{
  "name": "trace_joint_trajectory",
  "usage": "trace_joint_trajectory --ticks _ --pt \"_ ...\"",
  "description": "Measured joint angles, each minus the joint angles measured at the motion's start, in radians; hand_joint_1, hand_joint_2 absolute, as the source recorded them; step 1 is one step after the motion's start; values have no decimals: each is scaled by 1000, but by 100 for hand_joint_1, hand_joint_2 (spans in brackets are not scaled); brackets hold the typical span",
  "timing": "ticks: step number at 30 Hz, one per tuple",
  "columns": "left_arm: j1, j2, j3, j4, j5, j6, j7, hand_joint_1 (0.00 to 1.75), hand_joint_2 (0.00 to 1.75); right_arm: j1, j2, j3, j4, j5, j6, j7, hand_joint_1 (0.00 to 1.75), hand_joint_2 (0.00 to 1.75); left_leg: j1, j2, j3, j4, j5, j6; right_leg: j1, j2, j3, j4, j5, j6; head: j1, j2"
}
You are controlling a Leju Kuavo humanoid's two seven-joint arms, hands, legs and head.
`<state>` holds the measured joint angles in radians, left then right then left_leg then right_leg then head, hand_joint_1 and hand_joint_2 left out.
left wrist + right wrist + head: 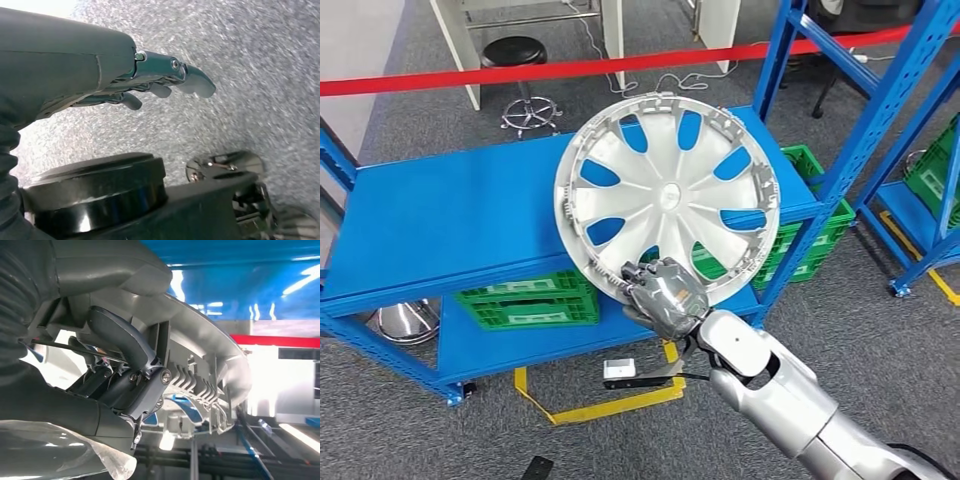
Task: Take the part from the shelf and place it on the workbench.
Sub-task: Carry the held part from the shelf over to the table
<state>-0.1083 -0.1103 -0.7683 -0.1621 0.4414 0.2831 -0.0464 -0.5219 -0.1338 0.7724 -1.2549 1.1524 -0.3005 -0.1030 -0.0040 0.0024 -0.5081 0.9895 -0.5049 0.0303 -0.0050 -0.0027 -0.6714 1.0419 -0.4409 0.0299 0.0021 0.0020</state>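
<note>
- Head view: I see my right hand (pixel 666 296) gripping the near rim of the part, a round silver wheel cover (pixel 667 195) with spoke-shaped openings. The cover stands tilted up on edge, its face turned toward me, over the front edge of the blue shelf (pixel 441 215). I cannot tell whether its far rim touches the shelf top. My silver right arm reaches in from the lower right, stretched forward, wrist raised. Green crates (pixel 531 300) sit on the shelf's lower level, and a red barrier tape (pixel 471 75) crosses behind.
- By my judgement the step in hand is the lift-off — the cover is grasped but not yet carried away. The next move calls for drawing it back clear of the blue uprights, keeping the pinch firm on a wide, thin disc, then turning toward the surface, which I do not see here.
- Left wrist view: my left hand (pixel 151 82) hangs over grey carpet (pixel 264 60), fingers held out nearly straight and close together, holding nothing.
- Right wrist view: close up, the thumb and dark fingers (pixel 120 340) clamp the cover's ribbed grey rim — thumb on one face, fingers on the other.
</note>
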Motion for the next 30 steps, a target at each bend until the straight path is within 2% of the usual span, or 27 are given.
trace_joint_trajectory --ticks 1,3,4,5,6,7,8,9,10,11,12,13,14,15,16,18,19,20,21,22,23,25,26,28,30 --pt "-1 -1 0 0 0 0 2 0 175 -1 -3 0 0 0 -1 -3 175 175 2 2 -11 -2 12 6 -1 1 -14 36 -41 4 2 0" --pt "-3 -1 0 0 -1 0 3 0 175 -2 -8 0 1 0 -1 -6 175 175 1 3 -41 0 34 13 -2 1 -46 160 -133 11 4 0" --pt "-4 -1 0 0 -1 0 3 0 175 -2 -9 0 1 0 -1 -7 175 175 1 3 -57 0 46 12 -2 1 -55 219 -155 14 4 0" --pt "-4 -1 0 0 -1 0 3 0 175 -2 -10 1 2 0 -1 -7 175 175 0 3 -74 1 59 12 -3 1 -53 260 -155 16 4 0" --pt "-4 -1 0 0 -1 0 3 0 175 -3 -11 1 3 0 -1 -7 175 175 0 3 -90 2 71 10 -4 1 -36 267 -133 17 4 0" --pt "-4 -1 0 0 -1 0 3 0 175 -3 -12 0 3 -1 -2 -7 175 175 1 3 -105 4 81 7 -5 1 -3 238 -102 18 4 0" --pt "-4 -1 0 0 -1 0 4 0 175 -4 -12 0 3 -3 -2 -6 175 175 1 3 -117 6 90 3 -6 1 49 177 -81 17 4 0" --pt "-5 -1 0 0 -1 1 4 0 175 -6 -13 0 3 -6 -3 -6 175 175 -1 2 -128 10 98 -1 -6 1 110 97 -78 16 5 0" --pt "-5 -1 -1 0 -1 2 6 0 175 -8 -13 0 3 -10 -5 -6 175 175 -2 2 -136 14 104 -6 -5 1 161 23 -92 13 5 0" --pt "-6 -1 -1 0 -2 2 8 0 175 -10 -14 -1 3 -14 -7 -6 175 175 -3 2 -142 18 111 -12 -5 2 195 -33 -110 9 5 0" --pt "-7 -1 -1 0 -2 3 11 0 175 -11 -14 -1 2 -16 -9 -6 175 175 -4 2 -146 19 118 -17 -3 3 207 -60 -124 3 5 0" --pt "-7 -1 -2 0 -3 3 15 0 175 -11 -15 -2 3 -18 -10 -6 175 175 -4 2 -150 20 124 -23 -4 3 202 -67 -126 -5 5 0" --pt "-7 -1 -2 0 -4 3 19 0 175 -11 -16 -2 3 -19 -11 -5 175 175 -2 1 -154 24 120 -28 -5 2 197 -66 -121 -15 5 0" --pt "-6 -1 -2 0 -4 4 21 0 175 -11 -17 -2 3 -20 -11 -5 175 175 -1 1 -160 39 101 -34 -6 1 194 -67 -114 -24 3 0" --pt "-6 -1 -3 0 -5 4 23 0 175 -11 -17 -2 3 -21 -11 -5 175 175 1 0 -172 73 66 -39 -7 0 191 -67 -105 -31 1 0" --pt "-6 -1 -3 0 -9 4 23 0 175 -8 -17 -1 3 -24 -12 -5 175 175 3 0 -207 196 -21 -49 -6 -1 178 -64 -91 -38 -2 0" --pt "-6 -1 -4 0 -12 4 23 0 175 -3 -17 -1 3 -25 -13 -4 175 175 4 0 -221 258 -48 -51 -5 -1 170 -62 -85 -38 -2 0" --pt "-6 -1 -4 0 -15 4 23 0 175 2 -17 -1 3 -26 -14 -4 175 175 4 0 -223 295 -56 -52 -4 -1 162 -58 -82 -38 -2 0" --pt "-6 -1 -6 0 -17 4 23 0 175 9 -17 -1 3 -24 -16 -2 175 175 5 0 -208 294 -45 -51 -3 -1 156 -54 -80 -37 -2 0" --pt "-6 -1 -7 0 -20 5 23 0 175 17 -17 0 2 -20 -17 0 175 175 4 0 -177 252 -20 -47 -2 -1 152 -50 -79 -37 -2 0" --pt "-5 0 -9 0 -23 5 23 0 175 25 -17 0 0 -14 -18 3 175 175 4 -1 -137 187 7 -41 -1 -1 149 -46 -79 -36 -2 0" --pt "-5 2 -14 0 -27 6 23 0 175 37 -18 0 -6 -3 -21 12 175 175 1 -3 -72 74 32 -28 3 -1 142 -40 -78 -31 -1 0" --pt "-5 3 -17 0 -28 6 23 0 175 42 -19 1 -8 0 -22 14 175 175 -1 -4 -59 48 32 -23 4 -1 138 -39 -76 -26 -1 0" --pt "-4 5 -21 0 -29 7 23 0 175 49 -20 1 -13 5 -25 16 175 175 -3 -4 -58 32 30 -19 3 -1 132 -40 -70 -16 -1 0" --pt "-5 6 -24 0 -30 8 21 0 175 54 -22 1 -18 9 -26 16 175 175 2 -4 -58 17 35 -9 3 0 117 -25 -85 -6 1 0"
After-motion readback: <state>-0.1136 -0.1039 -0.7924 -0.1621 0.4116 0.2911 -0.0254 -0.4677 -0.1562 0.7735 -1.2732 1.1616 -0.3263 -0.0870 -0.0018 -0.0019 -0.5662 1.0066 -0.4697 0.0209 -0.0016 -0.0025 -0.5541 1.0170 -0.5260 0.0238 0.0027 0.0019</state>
